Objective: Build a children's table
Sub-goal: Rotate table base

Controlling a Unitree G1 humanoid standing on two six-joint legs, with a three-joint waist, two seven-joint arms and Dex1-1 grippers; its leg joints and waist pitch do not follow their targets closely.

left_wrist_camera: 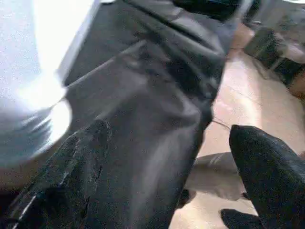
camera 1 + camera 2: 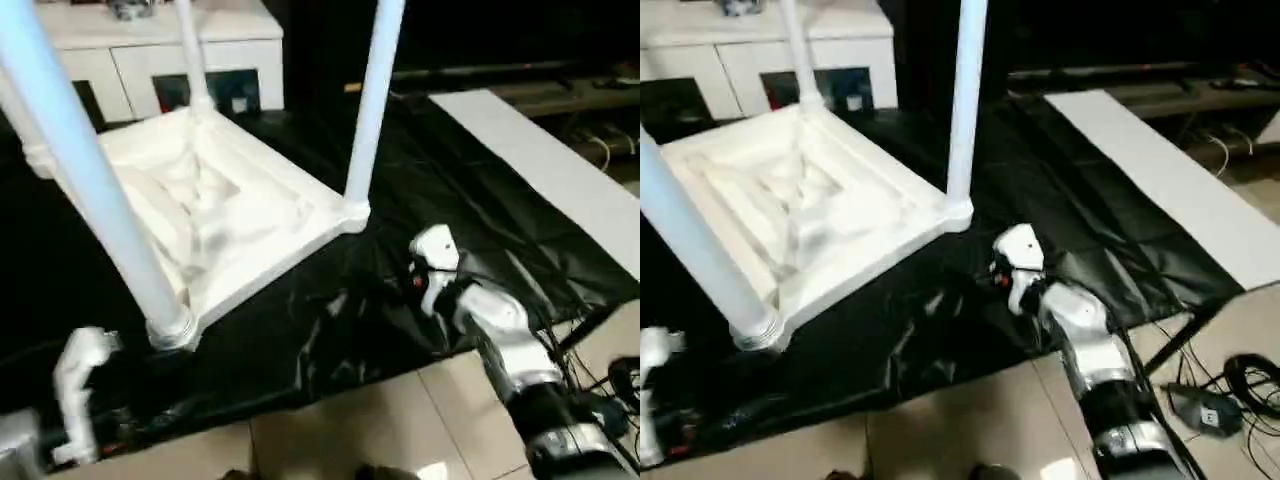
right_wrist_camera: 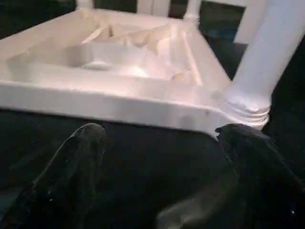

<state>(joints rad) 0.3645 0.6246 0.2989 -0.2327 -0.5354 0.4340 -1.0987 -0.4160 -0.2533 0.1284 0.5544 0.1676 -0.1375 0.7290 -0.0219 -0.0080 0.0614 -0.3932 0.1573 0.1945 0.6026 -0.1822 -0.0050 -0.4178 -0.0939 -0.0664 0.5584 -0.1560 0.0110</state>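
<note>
The children's table lies upside down on a black sheet, its ribbed white tabletop [image 2: 230,215] facing up. White legs stand in its corner sockets: a near one [image 2: 90,170], a right one, a far one and a left one. My left gripper [image 1: 169,129] is open and holds nothing, close beside the base of the near leg [image 1: 33,119]. Its white wrist [image 2: 80,385] sits low at the left. My right gripper [image 3: 161,130] is open too, just short of the tabletop's edge [image 3: 109,107] and the right leg's socket [image 3: 245,107]. Its arm [image 2: 490,320] reaches in from the lower right.
A white cabinet [image 2: 150,50] stands behind the table. A long white panel [image 2: 550,170] lies on the right of the black sheet [image 2: 450,190]. Tiled floor [image 2: 380,420] runs along the near side, with cables [image 2: 1240,385] at the right.
</note>
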